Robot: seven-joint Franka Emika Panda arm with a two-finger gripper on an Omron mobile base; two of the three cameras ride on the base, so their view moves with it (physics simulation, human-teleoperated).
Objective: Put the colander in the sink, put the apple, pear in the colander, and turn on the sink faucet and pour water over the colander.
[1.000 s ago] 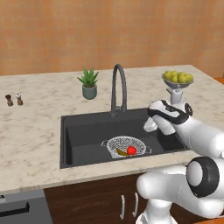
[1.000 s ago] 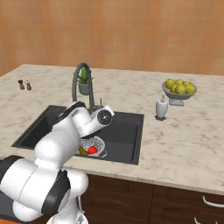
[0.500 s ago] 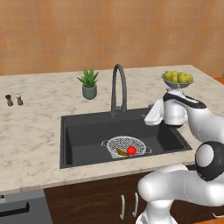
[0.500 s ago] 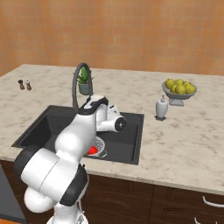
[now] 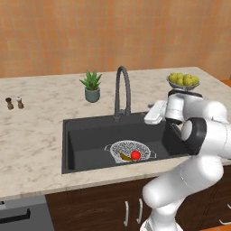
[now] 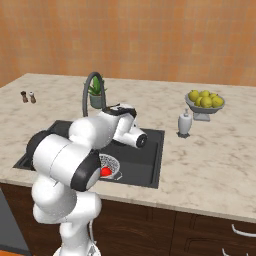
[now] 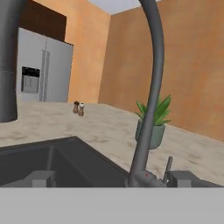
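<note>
The white-grey colander [image 5: 129, 149] rests on the floor of the dark sink [image 5: 85, 135], near its front. The red apple [image 5: 136, 154] and the brownish pear [image 5: 125, 157] lie inside it. The apple [image 6: 105, 171] also peeks out beside my arm in the right base view. My gripper [image 5: 152, 113] hovers level over the sink's right rear corner, pointing left at the foot of the tall dark sink faucet [image 5: 122, 90]. In the hand view the gripper [image 7: 113, 179] is open and empty, and the faucet [image 7: 153, 87] rises just ahead with its slim lever [image 7: 169, 166] near the right fingertip [image 7: 183, 178].
A potted plant [image 5: 92, 85] stands behind the faucet. A footed bowl of yellow-green fruit [image 5: 183, 81] and a white dispenser bottle [image 6: 184, 123] are on the counter to the right. Two small shakers [image 5: 14, 103] stand far left. A steel fridge [image 7: 39, 74] lies beyond.
My hand has lifted from over the basin's right side, turned level and shifted left toward the faucet base. The jaws stayed open. Colander and fruit have not moved.
</note>
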